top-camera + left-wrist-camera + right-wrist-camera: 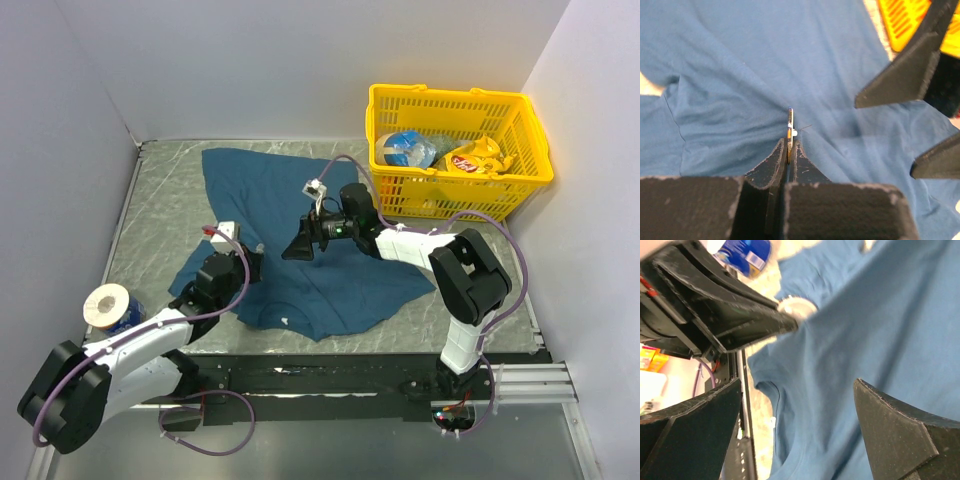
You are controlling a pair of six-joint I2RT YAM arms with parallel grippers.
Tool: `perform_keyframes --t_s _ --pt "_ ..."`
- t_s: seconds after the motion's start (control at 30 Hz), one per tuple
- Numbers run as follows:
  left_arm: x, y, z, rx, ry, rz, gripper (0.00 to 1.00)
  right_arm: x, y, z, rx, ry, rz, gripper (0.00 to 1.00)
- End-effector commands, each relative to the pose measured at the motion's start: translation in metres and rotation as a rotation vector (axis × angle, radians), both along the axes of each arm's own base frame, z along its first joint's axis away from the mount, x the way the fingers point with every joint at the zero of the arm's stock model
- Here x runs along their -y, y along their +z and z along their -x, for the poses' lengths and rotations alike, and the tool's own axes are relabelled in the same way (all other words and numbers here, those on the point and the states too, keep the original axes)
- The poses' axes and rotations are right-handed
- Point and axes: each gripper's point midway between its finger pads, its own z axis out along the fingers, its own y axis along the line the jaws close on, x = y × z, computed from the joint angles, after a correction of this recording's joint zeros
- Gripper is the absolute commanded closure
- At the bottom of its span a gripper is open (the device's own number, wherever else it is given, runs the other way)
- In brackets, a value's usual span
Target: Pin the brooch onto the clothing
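The left gripper (789, 146) pinches the brooch (790, 122) edge-on, its long axis toward 12 o'clock against the T-shirt (740, 75), while the wide-open right gripper (885, 137) hovers at 2 o'clock.

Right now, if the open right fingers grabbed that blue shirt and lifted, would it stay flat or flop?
Probably flop: the shirt lies rumpled, and creases fan out by the left fingers. It likely drapes and trails rather than lifting whole. Thin cloth, so probably light.
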Motion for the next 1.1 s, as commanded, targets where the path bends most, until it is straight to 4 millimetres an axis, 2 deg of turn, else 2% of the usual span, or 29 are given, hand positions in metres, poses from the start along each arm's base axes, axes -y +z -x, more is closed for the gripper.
perform_keyframes --t_s 0.0,0.27,0.5,0.63,0.8,0.9,1.07 --pt "0.018 0.031 -0.002 0.114 -0.12 0.052 0.99 -0.008 0.041 0.001 0.163 0.052 -0.123 0.06" --pt "0.024 0.035 -0.001 0.134 -0.173 0.072 0.99 -0.025 0.025 -0.004 0.183 0.04 -0.062 0.09" --pt "0.013 0.039 0.003 0.195 -0.187 0.031 0.99 -0.018 0.015 0.002 0.289 0.073 -0.07 0.07" --pt "0.009 0.045 0.01 0.255 -0.215 -0.01 0.99 -0.014 0.022 0.007 0.401 0.093 -0.119 0.05" --pt "0.002 0.043 0.016 0.293 -0.236 -0.054 0.99 -0.013 0.024 0.011 0.492 0.118 -0.165 0.05" --pt "0.006 0.046 0.021 0.313 -0.294 -0.052 0.99 -0.015 0.028 0.016 0.508 0.162 -0.198 0.07" --pt "0.025 0.048 0.028 0.307 -0.455 -0.063 0.99 -0.016 0.039 0.026 0.56 0.227 -0.26 0.11"
